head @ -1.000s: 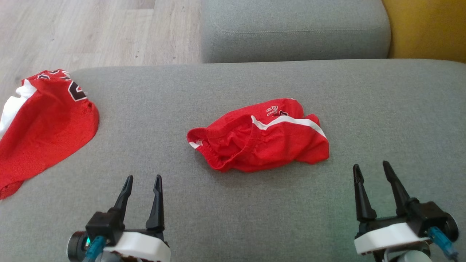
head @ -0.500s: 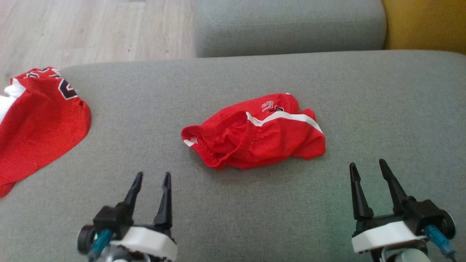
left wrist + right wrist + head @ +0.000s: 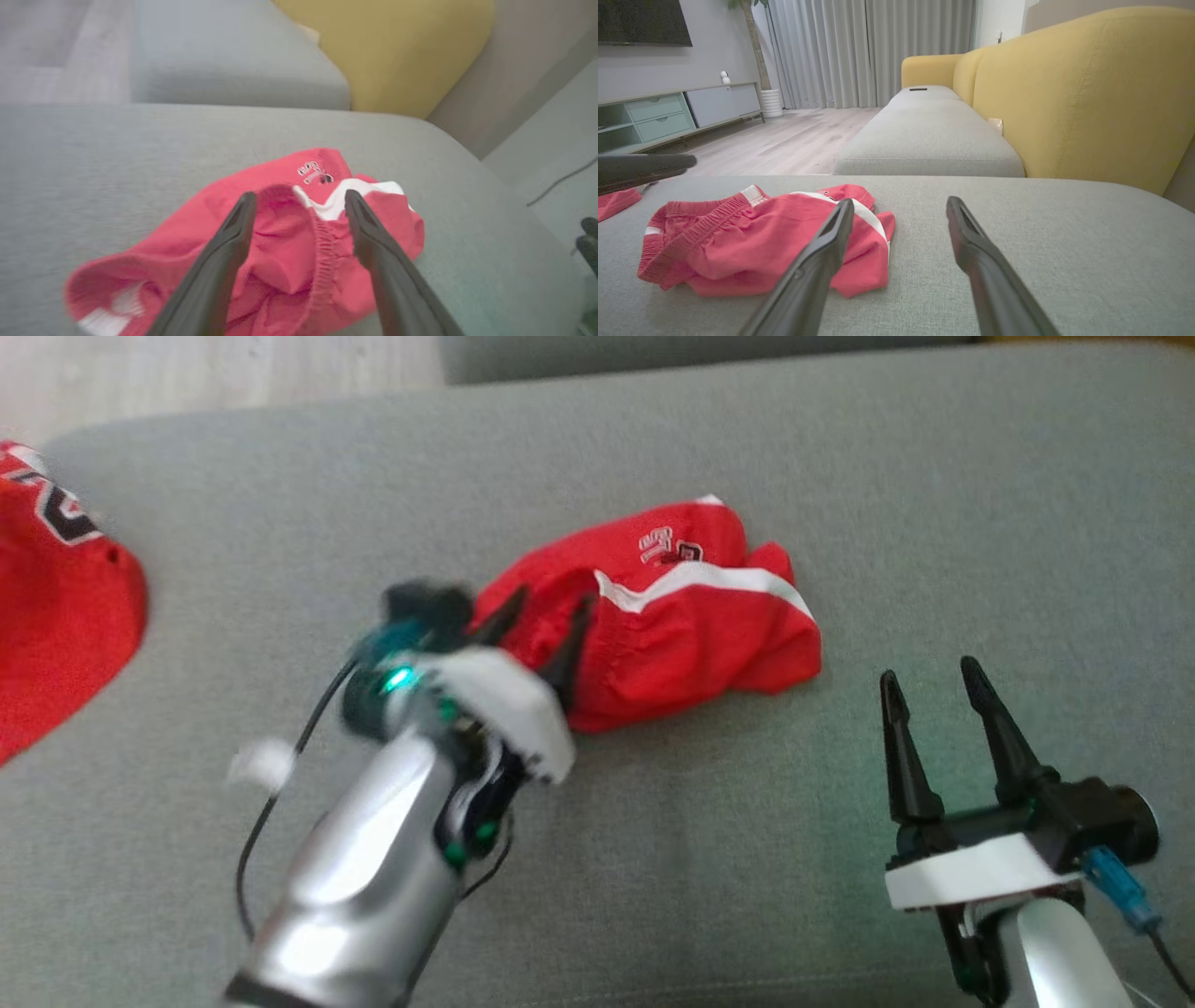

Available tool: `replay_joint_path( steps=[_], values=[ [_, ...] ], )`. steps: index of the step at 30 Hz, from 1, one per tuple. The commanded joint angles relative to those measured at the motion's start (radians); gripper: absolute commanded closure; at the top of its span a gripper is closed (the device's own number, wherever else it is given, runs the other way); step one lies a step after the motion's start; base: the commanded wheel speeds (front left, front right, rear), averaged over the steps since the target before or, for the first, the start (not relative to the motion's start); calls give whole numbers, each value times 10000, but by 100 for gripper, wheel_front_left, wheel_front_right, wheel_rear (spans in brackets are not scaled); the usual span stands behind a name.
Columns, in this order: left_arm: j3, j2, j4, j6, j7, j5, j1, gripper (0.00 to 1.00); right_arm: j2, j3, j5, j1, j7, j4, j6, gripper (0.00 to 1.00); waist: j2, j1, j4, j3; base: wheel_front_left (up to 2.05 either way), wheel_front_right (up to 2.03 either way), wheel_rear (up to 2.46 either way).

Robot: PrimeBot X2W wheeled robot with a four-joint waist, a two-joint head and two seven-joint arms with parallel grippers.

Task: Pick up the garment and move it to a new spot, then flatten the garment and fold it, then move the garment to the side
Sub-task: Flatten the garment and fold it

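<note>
Red shorts (image 3: 700,625) lie beneath the outstretched left gripper (image 3: 551,599), jaws spread; the right gripper (image 3: 928,670) hovers aside, jaws likewise spread.

The left tool (image 3: 553,599) is stretched forward and angled toward the robot's right, near the middle of the head view. Its two dark fingers (image 3: 571,639) are spread, with a clear gap between the tips. Behind it the white wrist housing and the silver forearm (image 3: 373,859) slant up from the lower left, blurred. The right tool (image 3: 929,670) sits low at the lower right, fingers pointing up and likewise parted, over its own white housing and pale forearm.
</note>
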Motion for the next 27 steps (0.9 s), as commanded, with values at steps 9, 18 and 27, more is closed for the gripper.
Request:
replay_joint_path(
  steps=[9,18,27],
  values=[
    [-1077,87,1021,1095,1228,-716,-2592,0,-45,370,-68,-880,-63,-395,75,0,0,0,-593,1121,0,0,0],
    [-1324,100,1825,1221,1189,-603,-3031,0,-45,303,30,-1089,-63,-410,75,0,0,0,-806,1337,0,0,0],
    [-1478,476,864,1810,987,-332,-2382,0,-45,231,70,-968,-63,-425,75,0,0,0,-845,1221,0,0,0]
  ],
)
